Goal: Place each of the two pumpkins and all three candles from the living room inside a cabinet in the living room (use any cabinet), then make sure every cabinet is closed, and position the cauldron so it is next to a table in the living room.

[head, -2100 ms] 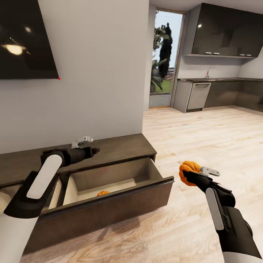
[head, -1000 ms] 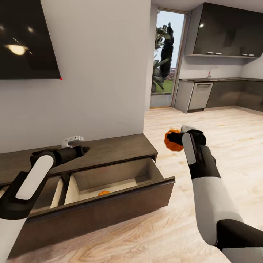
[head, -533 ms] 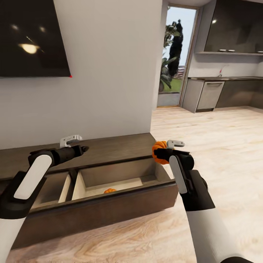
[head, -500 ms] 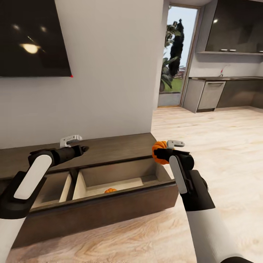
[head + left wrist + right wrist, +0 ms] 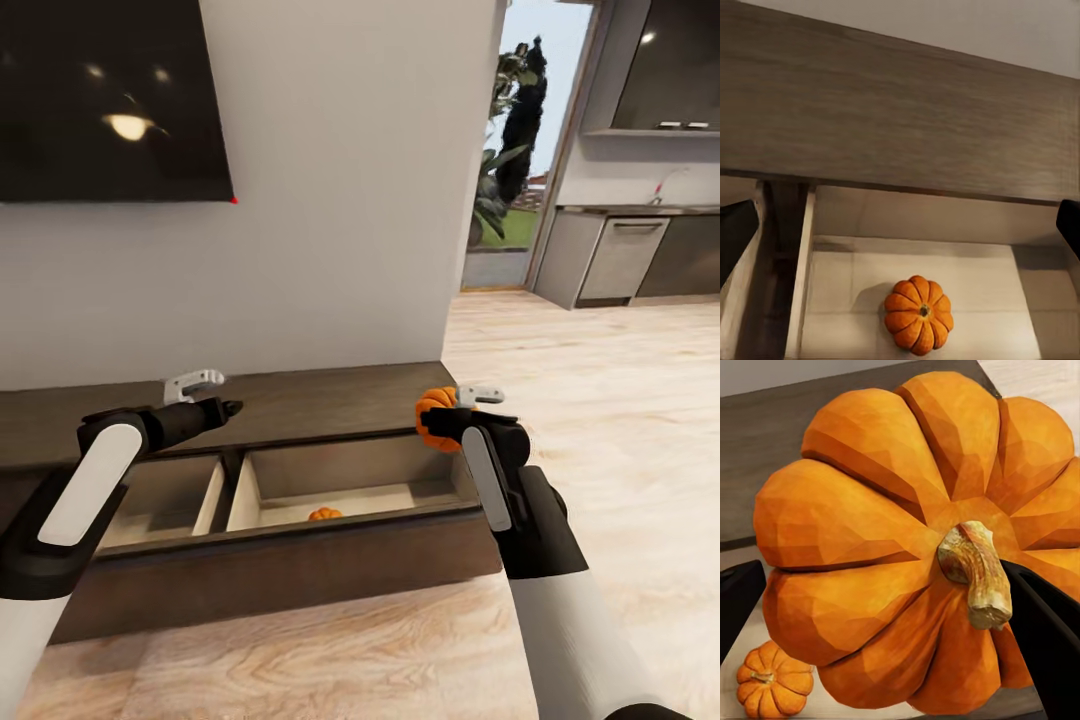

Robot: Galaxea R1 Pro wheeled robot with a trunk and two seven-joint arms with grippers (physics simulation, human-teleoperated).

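One small ribbed orange pumpkin (image 5: 324, 514) already lies in the open pale-lined drawer of the long dark brown wooden cabinet (image 5: 330, 398). A second orange pumpkin (image 5: 436, 418) is clenched in the right gripper (image 5: 447, 424) above the drawer's right end, not yet dropped; candles, cauldron and closing look left to do. The right wrist view adds its stem (image 5: 975, 574). The left gripper (image 5: 222, 408) hovers over the cabinet top, fingers spread, empty.
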